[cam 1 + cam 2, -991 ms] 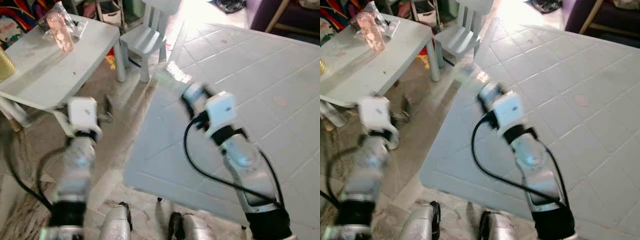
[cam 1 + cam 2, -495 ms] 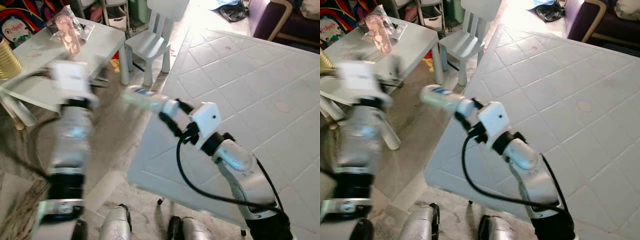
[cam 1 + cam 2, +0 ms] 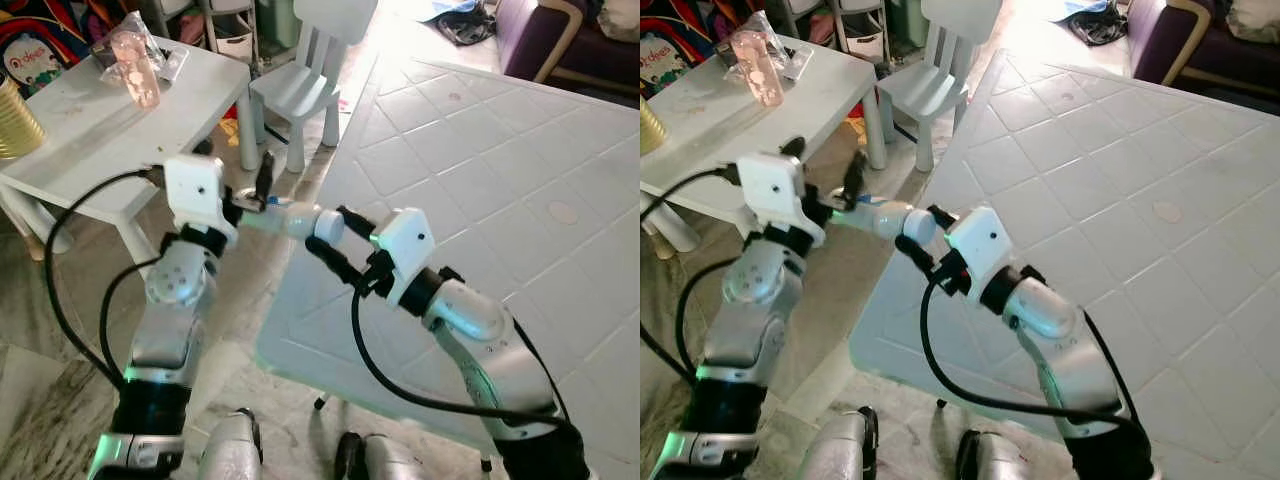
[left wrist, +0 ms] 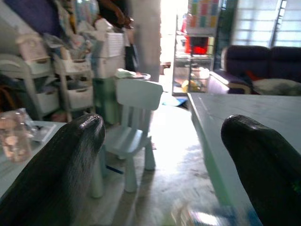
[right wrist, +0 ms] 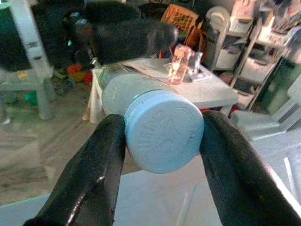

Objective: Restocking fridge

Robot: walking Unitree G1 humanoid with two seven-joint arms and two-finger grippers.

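Observation:
A white bottle (image 3: 285, 217) with a pale blue cap (image 5: 162, 132) lies level in the air, past the left edge of the big tiled table (image 3: 500, 150). My right gripper (image 3: 328, 232) is shut on its cap end, with one black finger (image 5: 91, 174) on each side of the cap. My left gripper (image 3: 255, 192) is at the bottle's far end. Its fingers (image 4: 70, 155) stand wide apart, and the bottle's blurred end (image 4: 207, 217) shows low between them. One left finger (image 3: 853, 180) points up beside the bottle.
A small white table (image 3: 90, 130) at the left holds a pink bottle (image 3: 135, 70) and a yellow can (image 3: 15, 120). A white child's chair (image 3: 300, 85) stands behind the gap. A purple sofa (image 3: 570, 40) is at the far right. Bare floor lies below the bottle.
My right arm carried the bottle leftward, off the tiled table's edge. My left arm moved a little up and across and reached the bottle's far end.

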